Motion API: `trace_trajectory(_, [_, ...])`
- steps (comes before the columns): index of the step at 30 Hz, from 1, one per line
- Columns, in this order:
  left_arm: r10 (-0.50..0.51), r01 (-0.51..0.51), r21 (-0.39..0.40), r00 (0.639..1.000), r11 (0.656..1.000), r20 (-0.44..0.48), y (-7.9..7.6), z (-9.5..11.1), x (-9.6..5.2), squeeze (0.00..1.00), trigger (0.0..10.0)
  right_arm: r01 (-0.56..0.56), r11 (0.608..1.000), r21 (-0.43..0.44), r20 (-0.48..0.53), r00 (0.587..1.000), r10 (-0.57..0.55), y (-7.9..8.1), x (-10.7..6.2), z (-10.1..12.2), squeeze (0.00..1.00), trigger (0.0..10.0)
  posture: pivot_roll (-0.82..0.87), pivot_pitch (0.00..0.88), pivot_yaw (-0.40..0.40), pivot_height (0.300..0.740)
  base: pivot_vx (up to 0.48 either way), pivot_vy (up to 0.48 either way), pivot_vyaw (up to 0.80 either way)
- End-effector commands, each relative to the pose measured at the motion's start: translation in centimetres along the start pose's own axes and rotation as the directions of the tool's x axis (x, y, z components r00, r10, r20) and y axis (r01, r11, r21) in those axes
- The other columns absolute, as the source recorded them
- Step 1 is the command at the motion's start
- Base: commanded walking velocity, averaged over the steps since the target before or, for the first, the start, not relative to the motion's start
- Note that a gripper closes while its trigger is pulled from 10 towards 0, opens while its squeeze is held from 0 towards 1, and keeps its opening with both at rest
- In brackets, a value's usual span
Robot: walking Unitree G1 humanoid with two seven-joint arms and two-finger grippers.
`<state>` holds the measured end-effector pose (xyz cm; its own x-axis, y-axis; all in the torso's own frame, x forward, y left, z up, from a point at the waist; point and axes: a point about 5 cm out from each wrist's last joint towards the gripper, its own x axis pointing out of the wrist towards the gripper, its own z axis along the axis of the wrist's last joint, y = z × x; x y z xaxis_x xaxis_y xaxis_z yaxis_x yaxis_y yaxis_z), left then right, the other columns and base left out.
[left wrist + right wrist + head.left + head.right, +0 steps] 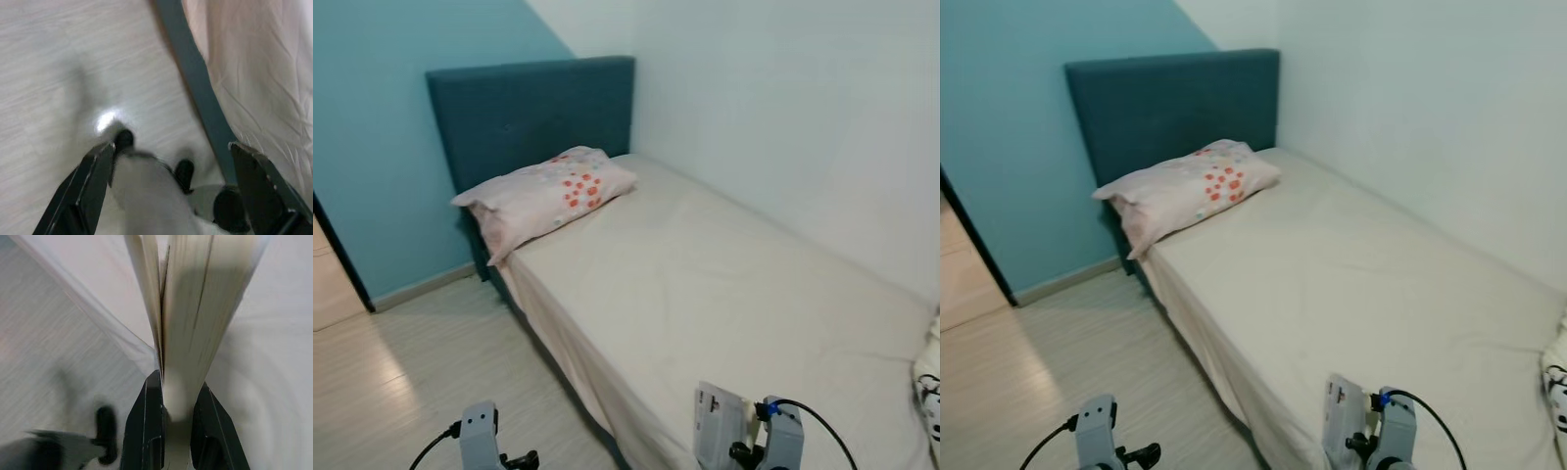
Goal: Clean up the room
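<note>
Bed (724,294) with beige sheet, pillow (548,196) by teal headboard (529,113), pale wood floor (401,372), right hand (168,406) clamping a book (195,308) over bed edge, left hand (171,166) wide above floor.

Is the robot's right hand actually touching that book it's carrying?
Touching. The right wrist view shows the right hand with both black fingers pressed against the book, clamping it.

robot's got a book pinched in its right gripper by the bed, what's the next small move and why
Probably carry the book away from the bed toward wherever books are kept. The right gripper is shut on it, the pages fanning upward above the sheet, so the grasp looks done. The left gripper hangs open over the floor, and no shelf or table is in view yet.
</note>
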<state>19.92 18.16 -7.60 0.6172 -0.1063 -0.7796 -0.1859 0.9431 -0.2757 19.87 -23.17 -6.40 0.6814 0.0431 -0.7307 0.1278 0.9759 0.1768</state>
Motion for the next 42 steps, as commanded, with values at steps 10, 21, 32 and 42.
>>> trace_trajectory(10, [-0.043,0.043,0.039,0.999,0.998,0.006,-1.3,0.7,0.4,0.00,10.0,-0.091,0.996,-0.013,0.160,0.983,0.092,2.0,1.0,4.7,0.00,0.0,0.04,0.000,-0.031,0.740,0.332,0.000,0.77])
trace_trajectory(21, [-0.050,0.050,0.045,0.999,0.998,0.001,-1.2,0.6,0.3,0.00,10.0,-0.151,0.978,-0.145,0.309,0.932,0.190,3.9,1.2,10.1,0.00,0.0,0.04,0.000,-0.023,0.740,0.308,0.000,0.77])
trace_trajectory(32, [-0.056,0.057,0.061,0.998,0.997,-0.008,-1.2,0.5,0.3,0.00,10.0,-0.147,0.984,-0.100,0.381,0.908,0.174,3.8,1.0,11.3,0.00,0.0,0.04,0.000,-0.006,0.740,0.299,0.000,0.74])
trace_trajectory(42, [-0.051,0.051,0.183,0.999,0.982,-0.007,-1.7,1.2,0.5,0.00,10.0,-0.183,0.983,-0.015,0.457,0.873,0.170,3.9,0.8,12.9,0.00,10.0,0.03,0.000,0.000,0.740,0.318,-0.033,0.14])
